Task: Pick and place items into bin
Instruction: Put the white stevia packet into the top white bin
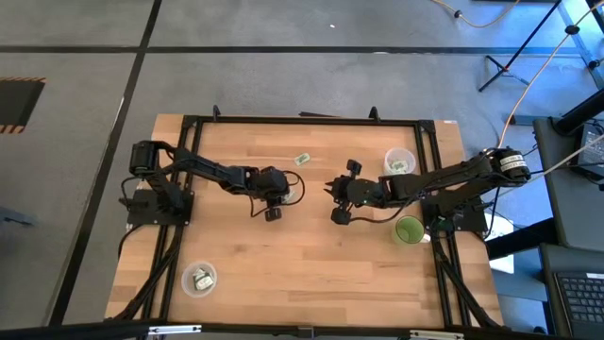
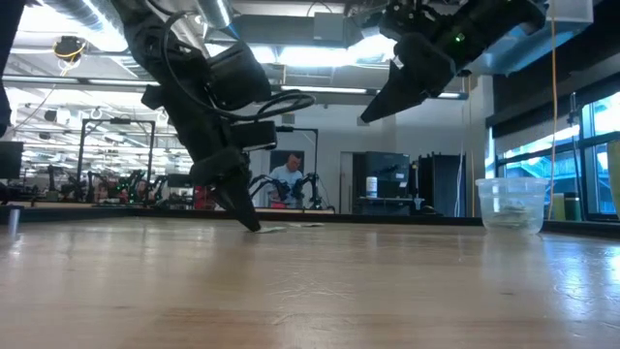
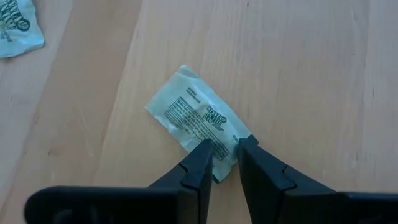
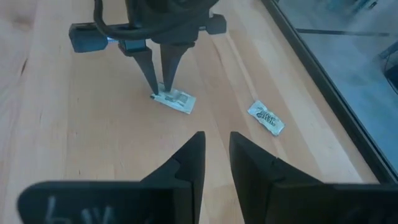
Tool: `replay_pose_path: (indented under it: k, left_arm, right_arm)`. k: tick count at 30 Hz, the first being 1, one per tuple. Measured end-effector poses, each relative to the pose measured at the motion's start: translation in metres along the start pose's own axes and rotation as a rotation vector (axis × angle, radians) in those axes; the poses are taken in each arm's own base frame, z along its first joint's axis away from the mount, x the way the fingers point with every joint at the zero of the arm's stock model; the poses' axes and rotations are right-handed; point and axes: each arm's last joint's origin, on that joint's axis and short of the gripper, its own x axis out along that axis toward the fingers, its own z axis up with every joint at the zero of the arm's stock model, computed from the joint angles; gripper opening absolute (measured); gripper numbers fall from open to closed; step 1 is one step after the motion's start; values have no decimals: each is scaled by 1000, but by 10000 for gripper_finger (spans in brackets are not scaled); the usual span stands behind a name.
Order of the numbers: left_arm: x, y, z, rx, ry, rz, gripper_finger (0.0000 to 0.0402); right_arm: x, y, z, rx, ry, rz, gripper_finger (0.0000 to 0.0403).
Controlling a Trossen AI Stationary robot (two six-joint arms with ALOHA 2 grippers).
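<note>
A pale green packet [image 3: 193, 118] with dark print lies flat on the wooden table near its middle, also visible in the right wrist view [image 4: 179, 99]. My left gripper [image 3: 222, 149] stands over it, pointing down, closing on one end; it appears in the high view [image 1: 276, 195] and low view [image 2: 250, 225] too. A second packet [image 4: 266, 117] lies loose toward the far edge [image 1: 303, 159]. My right gripper [image 4: 216, 140] hovers above the table to the right of the left one [image 1: 330, 192], fingers slightly apart and holding nothing. My left gripper is about to pinch the packet's near end [image 3: 222, 163] between its two fingers, coming from above and pointing down. Only that end sits between the fingertips [image 4: 163, 93]. The packet lies flat on the table, its other end [image 3: 177, 78] reaching out past the fingers.
A clear cup with packets [image 1: 399, 162] stands at the far right, and shows in the low view [image 2: 511, 204]. A green cup [image 1: 409, 229] sits at the right edge, another clear cup with packets [image 1: 199, 278] at the near left. A black frame [image 1: 302, 121] rims the table. A person works in the room behind [image 2: 288, 179].
</note>
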Motion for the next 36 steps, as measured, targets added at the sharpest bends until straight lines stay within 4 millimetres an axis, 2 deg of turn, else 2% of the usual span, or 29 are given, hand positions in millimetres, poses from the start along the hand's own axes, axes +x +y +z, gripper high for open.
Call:
replay_pose_path:
  k: [10, 14, 18, 22, 27, 36]
  left_arm:
    - [0, 0, -1, 41, 9, -2, 6]
    - [-4, 0, 0, 83, 1, -21, 6]
    - [-18, -2, 1, 91, -24, -125, 4]
    - [-44, -4, 21, 10, -190, -254, 4]
    - [-61, -7, 36, -65, -338, -399, 5]
    - [-64, -8, 41, -152, -364, -475, 4]
  right_arm:
    - [0, 0, -1, -5, 10, 0, 78]
    - [0, 0, -2, -82, 14, 1, 78]
    - [0, 2, -2, -272, 11, 84, 78]
    - [1, 6, 0, -427, -37, 168, 78]
    - [8, 11, 5, -532, -123, 197, 78]
    - [22, 30, 7, -680, -243, 207, 78]
